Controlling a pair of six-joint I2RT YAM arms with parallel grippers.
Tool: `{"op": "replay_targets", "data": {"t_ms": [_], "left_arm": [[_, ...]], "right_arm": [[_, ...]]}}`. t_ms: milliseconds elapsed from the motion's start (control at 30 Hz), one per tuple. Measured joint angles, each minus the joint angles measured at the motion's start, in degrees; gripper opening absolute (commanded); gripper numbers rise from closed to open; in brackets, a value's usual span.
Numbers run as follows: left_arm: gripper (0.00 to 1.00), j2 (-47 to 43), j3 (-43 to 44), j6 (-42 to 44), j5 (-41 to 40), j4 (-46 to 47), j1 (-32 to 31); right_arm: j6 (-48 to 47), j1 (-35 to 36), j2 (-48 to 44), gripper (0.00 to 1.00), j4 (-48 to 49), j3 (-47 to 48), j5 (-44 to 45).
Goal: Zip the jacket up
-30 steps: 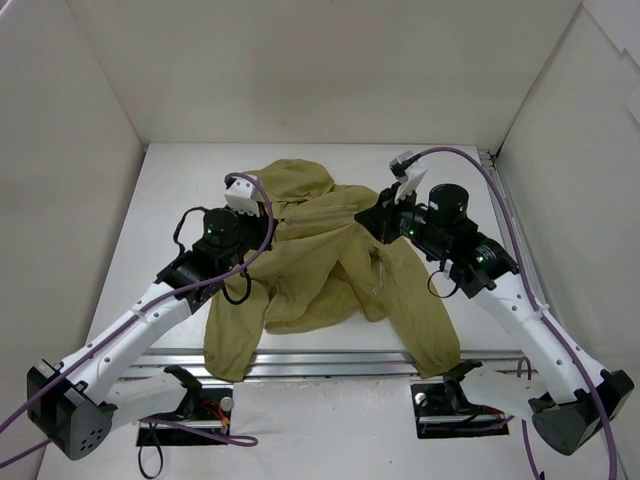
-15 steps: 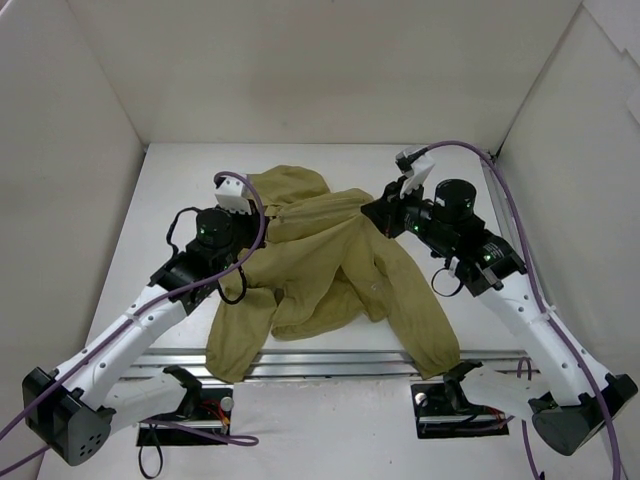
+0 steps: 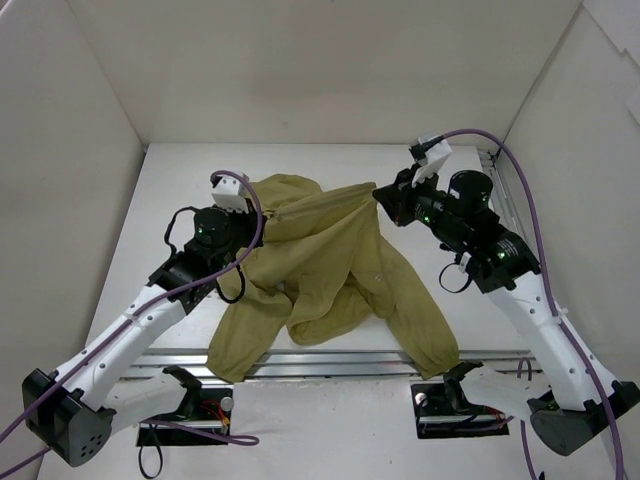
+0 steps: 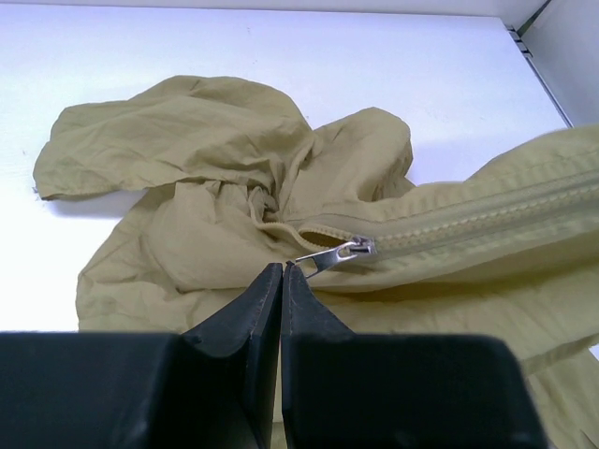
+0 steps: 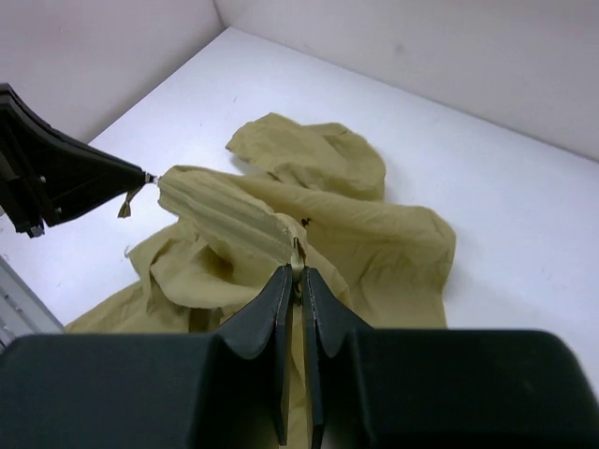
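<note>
The olive-khaki jacket [image 3: 335, 270] lies crumpled mid-table, its front lifted and stretched between my two grippers. My left gripper [image 3: 262, 220] is shut on the metal zipper pull [image 4: 323, 256]; its tips [image 4: 283, 267] pinch the tab's end. The slider [image 4: 360, 248] sits near the collar, with the closed zipper band [image 4: 487, 220] running right from it. My right gripper [image 3: 381, 195] is shut on the other end of the zipper band [image 5: 298, 251], held above the table. The hood [image 4: 178, 131] lies flat behind. The left gripper's tip also shows in the right wrist view [image 5: 140, 176].
White walls enclose the white table [image 3: 180, 180] on three sides. One sleeve [image 3: 425, 320] hangs toward the metal rail [image 3: 330, 362] at the near edge, another [image 3: 240, 335] lies at the front left. Purple cables [image 3: 500, 160] loop over both arms.
My right gripper has moved right and back, my left slightly left, each keeping its hold. The zipper band between them is pulled tauter and the jacket's front has lifted.
</note>
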Motion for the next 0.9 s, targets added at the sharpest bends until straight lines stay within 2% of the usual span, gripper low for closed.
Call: {"op": "replay_targets", "data": {"t_ms": [900], "left_arm": [[0.00, 0.0, 0.0, -0.3, 0.0, 0.0, 1.3]], "right_arm": [[-3.4, -1.6, 4.0, 0.00, -2.3, 13.7, 4.5]]}}
